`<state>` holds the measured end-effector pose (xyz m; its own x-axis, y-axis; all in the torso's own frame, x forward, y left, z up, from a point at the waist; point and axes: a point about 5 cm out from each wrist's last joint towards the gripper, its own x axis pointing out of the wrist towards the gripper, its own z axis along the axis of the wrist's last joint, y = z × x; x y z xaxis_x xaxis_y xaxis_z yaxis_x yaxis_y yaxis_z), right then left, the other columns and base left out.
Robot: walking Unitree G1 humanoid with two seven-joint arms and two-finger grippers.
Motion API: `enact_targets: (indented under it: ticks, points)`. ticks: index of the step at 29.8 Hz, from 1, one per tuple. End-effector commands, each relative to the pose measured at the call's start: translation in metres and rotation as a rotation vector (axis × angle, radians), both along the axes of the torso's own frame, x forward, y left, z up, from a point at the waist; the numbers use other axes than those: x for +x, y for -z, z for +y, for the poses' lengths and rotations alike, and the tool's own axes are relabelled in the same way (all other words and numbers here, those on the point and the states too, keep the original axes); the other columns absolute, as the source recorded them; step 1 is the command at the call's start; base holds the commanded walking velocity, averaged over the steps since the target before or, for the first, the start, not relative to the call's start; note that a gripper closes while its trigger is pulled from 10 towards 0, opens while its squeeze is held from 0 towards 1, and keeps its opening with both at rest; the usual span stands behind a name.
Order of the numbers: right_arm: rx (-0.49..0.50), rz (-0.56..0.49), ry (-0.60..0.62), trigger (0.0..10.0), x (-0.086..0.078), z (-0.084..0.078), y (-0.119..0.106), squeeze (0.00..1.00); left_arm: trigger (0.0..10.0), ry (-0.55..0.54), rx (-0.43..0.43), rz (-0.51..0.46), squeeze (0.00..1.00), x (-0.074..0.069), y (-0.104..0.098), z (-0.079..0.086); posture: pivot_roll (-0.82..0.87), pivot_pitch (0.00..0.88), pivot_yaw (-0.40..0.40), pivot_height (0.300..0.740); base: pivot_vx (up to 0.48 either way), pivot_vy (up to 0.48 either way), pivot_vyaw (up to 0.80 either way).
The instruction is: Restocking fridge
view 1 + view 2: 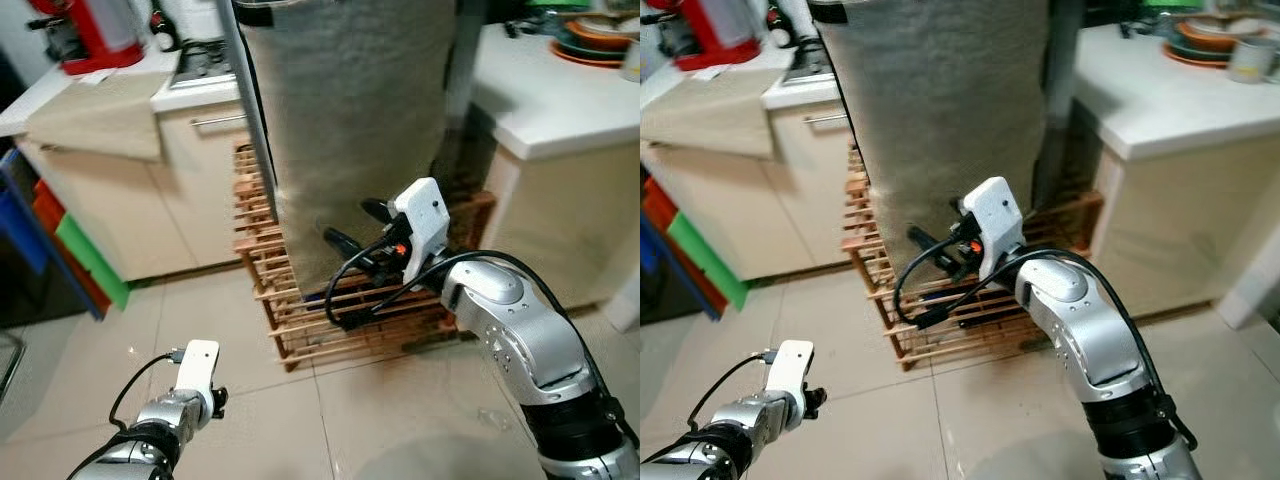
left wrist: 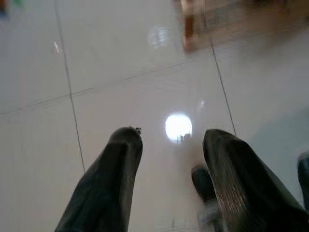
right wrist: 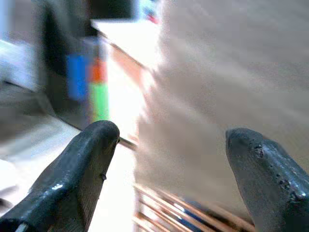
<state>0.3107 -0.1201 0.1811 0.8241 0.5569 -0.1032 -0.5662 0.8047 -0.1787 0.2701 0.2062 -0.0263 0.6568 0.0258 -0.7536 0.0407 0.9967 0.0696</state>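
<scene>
A tall thing draped in grey cloth [image 1: 350, 120] stands on a slatted wooden rack [image 1: 290, 325] in the middle of the kitchen. My right gripper [image 1: 352, 225] is raised in front of the cloth's lower part, close to its surface. Its two black fingers [image 3: 91, 159] stand wide apart with nothing between them. My left gripper [image 2: 171, 137] hangs low at the left over the pale floor tiles, open and holding nothing. I see no food or bottles in either gripper.
A white counter [image 1: 560, 110] with stacked plates [image 1: 590, 40] stands to the right. A cream cabinet [image 1: 130, 210] sits to the left, with a red appliance [image 1: 95, 35] on top. Blue, red and green boards [image 1: 80, 260] line the far left. Bare tiled floor [image 1: 400, 420] lies in front.
</scene>
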Motion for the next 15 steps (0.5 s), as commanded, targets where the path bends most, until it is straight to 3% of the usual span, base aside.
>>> enact_targets:
  ticks: [1,4,8,9,10,12,15]
  points:
    - [-0.036,-0.052,0.25,10.0,0.012,-0.024,0.007,0.0,10.0,0.047,0.008,-0.249,0.0,0.032,-0.034,-0.006,-0.25,0.0,0.13,0.736,0.0,0.0,0.0]
    - [0.004,-0.074,0.406,10.0,0.014,-0.037,0.012,0.0,10.0,0.083,-0.008,-0.441,0.0,0.052,-0.063,-0.017,-0.25,0.0,0.125,0.736,0.0,0.0,0.0]
    - [0.06,-0.062,0.507,10.0,0.005,-0.045,0.03,0.0,10.0,0.136,-0.141,-0.753,0.0,0.07,-0.122,-0.042,-0.23,0.0,0.116,0.736,0.0,0.0,0.0]
    - [0.06,-0.062,0.507,10.0,0.005,-0.045,0.03,0.0,10.0,0.136,-0.141,-0.753,0.0,0.07,-0.122,-0.042,-0.23,0.0,0.116,0.736,0.0,0.0,0.0]
    - [0.076,-0.054,0.527,10.0,0.003,-0.045,0.038,0.0,10.0,0.163,-0.174,-0.834,0.0,0.07,-0.139,-0.051,-0.23,0.0,0.113,0.736,0.0,0.0,0.0]
    - [0.087,-0.075,0.553,10.0,0.002,-0.047,0.041,0.0,10.0,0.183,-0.208,-0.898,0.0,0.067,-0.155,-0.06,-0.21,0.0,0.11,0.736,0.0,0.0,0.0]
    - [0.101,-0.082,0.583,10.0,0.004,-0.051,0.043,0.0,10.0,0.203,-0.191,-0.951,0.0,0.063,-0.168,-0.067,-0.2,0.0,0.107,0.736,0.0,0.0,0.0]
